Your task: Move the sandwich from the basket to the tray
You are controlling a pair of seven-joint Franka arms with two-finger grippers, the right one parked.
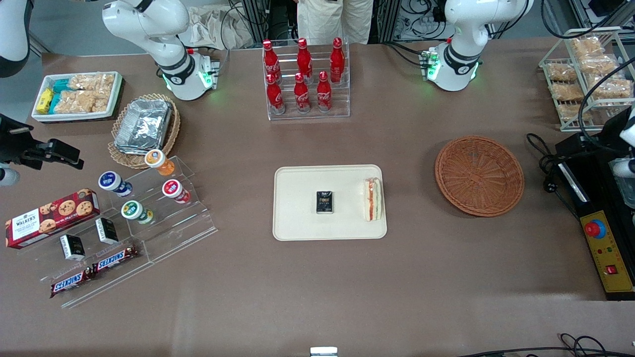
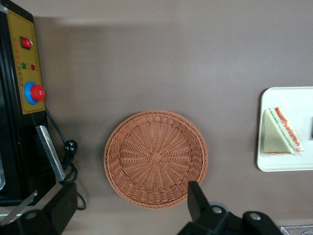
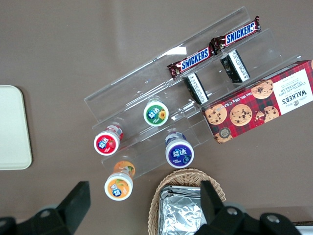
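The sandwich [image 1: 372, 199] lies on the cream tray [image 1: 297, 223], at the tray's end toward the working arm; the left wrist view also shows the sandwich [image 2: 281, 132] on the tray [image 2: 288, 100]. The reddish-brown basket [image 1: 479, 176] sits empty on the table, apart from the tray. My gripper [image 2: 128, 191] hangs open high above the table, over the edge of the basket [image 2: 155, 157], with nothing between its fingers [image 2: 195, 200]. It is well away from the sandwich.
A small black packet [image 1: 325, 202] lies mid-tray. A control box with a red button [image 1: 595, 229] and cables lies beside the basket toward the working arm's end. A cola bottle rack [image 1: 305, 79] stands farther from the camera. Acrylic steps with jars [image 1: 144, 198] stand toward the parked arm's end.
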